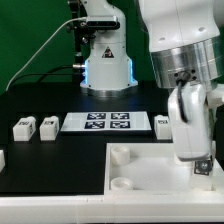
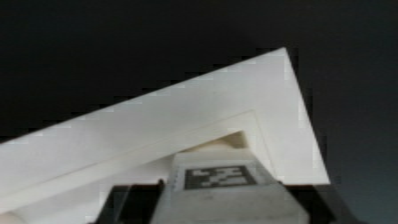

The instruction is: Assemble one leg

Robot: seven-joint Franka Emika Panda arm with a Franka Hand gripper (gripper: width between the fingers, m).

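Exterior view: gripper (image 1: 192, 158) at 4 o'clock, poised over white panel (image 1: 150, 170), fingers clamped on leg (image 1: 187, 125) held upright. Three loose legs (image 1: 23, 127) (image 1: 47, 125) (image 1: 164, 122) on black table (image 1: 50, 165) flanking marker board (image 1: 107, 122). Wrist view: tagged leg (image 2: 217, 190) between dark fingers (image 2: 128, 205), panel corner (image 2: 196, 115) beyond.

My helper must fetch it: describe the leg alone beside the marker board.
Find the marker board mid-table, a long white plate of tags. Off its end on the exterior view's right sits one leg, alone; two more legs pair up off the opposite end.
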